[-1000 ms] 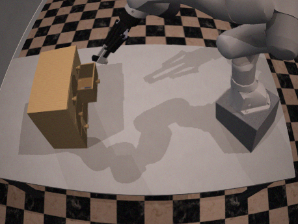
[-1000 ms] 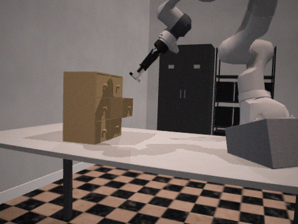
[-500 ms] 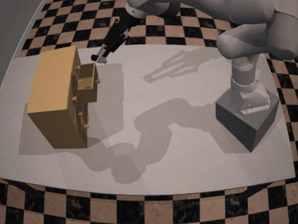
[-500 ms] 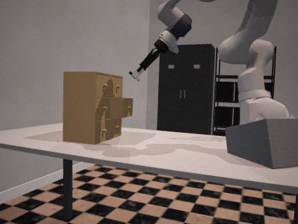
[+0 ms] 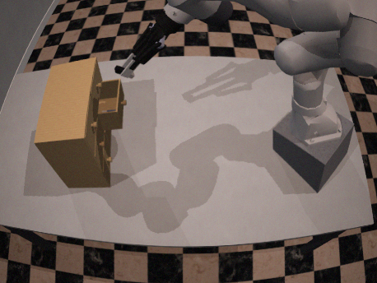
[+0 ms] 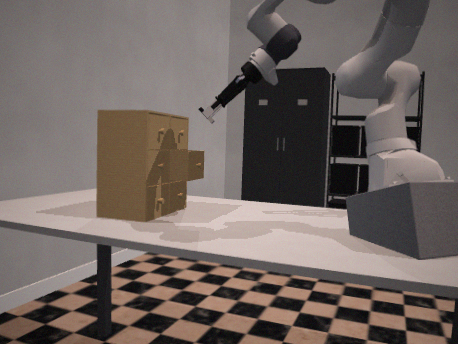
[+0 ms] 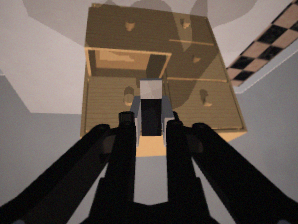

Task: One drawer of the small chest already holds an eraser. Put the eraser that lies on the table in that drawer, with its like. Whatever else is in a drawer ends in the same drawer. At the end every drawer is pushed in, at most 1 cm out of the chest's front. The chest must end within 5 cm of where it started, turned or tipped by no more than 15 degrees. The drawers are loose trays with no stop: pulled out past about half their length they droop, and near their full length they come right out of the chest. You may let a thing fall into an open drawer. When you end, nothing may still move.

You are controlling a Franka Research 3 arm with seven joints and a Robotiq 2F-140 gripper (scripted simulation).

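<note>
The wooden chest stands at the table's left. One middle-row drawer is pulled partly out. A small pale thing lies inside it. My gripper is shut on the white-grey eraser. It hangs tilted in the air above the open drawer, near its front edge. The other drawers sit pushed in.
The robot's grey base block stands at the table's right. A dark cabinet and shelves stand behind the table. The table's far edge runs close behind the gripper.
</note>
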